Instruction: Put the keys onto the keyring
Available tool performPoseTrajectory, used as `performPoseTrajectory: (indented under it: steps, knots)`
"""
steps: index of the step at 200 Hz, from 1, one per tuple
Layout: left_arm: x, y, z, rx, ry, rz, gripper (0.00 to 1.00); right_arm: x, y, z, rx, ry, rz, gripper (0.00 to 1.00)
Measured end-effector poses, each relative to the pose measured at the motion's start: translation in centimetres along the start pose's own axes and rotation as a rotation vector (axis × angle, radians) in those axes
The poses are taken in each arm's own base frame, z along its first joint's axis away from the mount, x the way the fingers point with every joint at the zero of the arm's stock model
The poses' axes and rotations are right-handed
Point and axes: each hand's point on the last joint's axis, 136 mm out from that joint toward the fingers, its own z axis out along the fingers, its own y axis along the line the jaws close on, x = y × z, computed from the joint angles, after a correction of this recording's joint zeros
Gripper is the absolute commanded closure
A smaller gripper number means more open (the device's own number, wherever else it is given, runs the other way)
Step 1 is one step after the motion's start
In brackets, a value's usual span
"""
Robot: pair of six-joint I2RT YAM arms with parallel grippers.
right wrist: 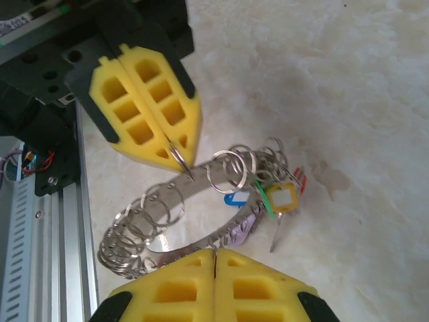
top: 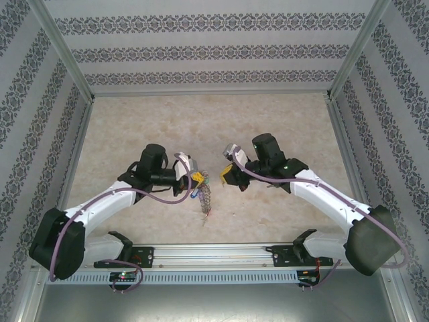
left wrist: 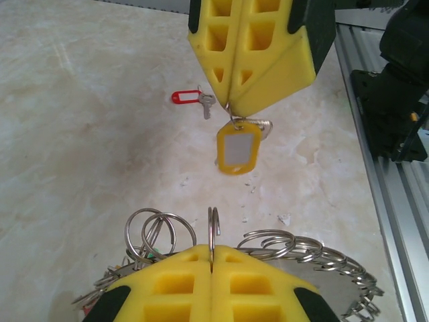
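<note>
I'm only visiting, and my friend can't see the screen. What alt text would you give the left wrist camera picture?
The left gripper at the bottom pinches a small split ring on the large keyring, while the right gripper above dangles a yellow-tagged key. A red-tagged key lies on the table beyond.

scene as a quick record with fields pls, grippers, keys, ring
left gripper: shut on a small loop of the keyring
right gripper: shut on the yellow-tagged key, tag hanging below
red-tagged key: lying on the table, free of both grippers
progress: neither key on the keyring yet
</note>
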Motion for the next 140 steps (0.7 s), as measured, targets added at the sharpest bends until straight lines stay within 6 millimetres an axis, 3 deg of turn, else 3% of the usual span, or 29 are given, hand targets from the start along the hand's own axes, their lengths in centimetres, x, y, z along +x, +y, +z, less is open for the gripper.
performPoseTrajectory:
  steps: [97, 140]
  knots:
    - [-1.1, 0.0, 1.1, 0.043, -0.044, -0.015, 1.0, -2.6, 2.0, 0.6, -0.043, -0.092, -0.149, 1.0]
    - [-1.2, 0.0, 1.2, 0.045, -0.049, -0.021, 1.0, -2.6, 2.1, 1.4, -0.057, -0.09, -0.148, 1.0]
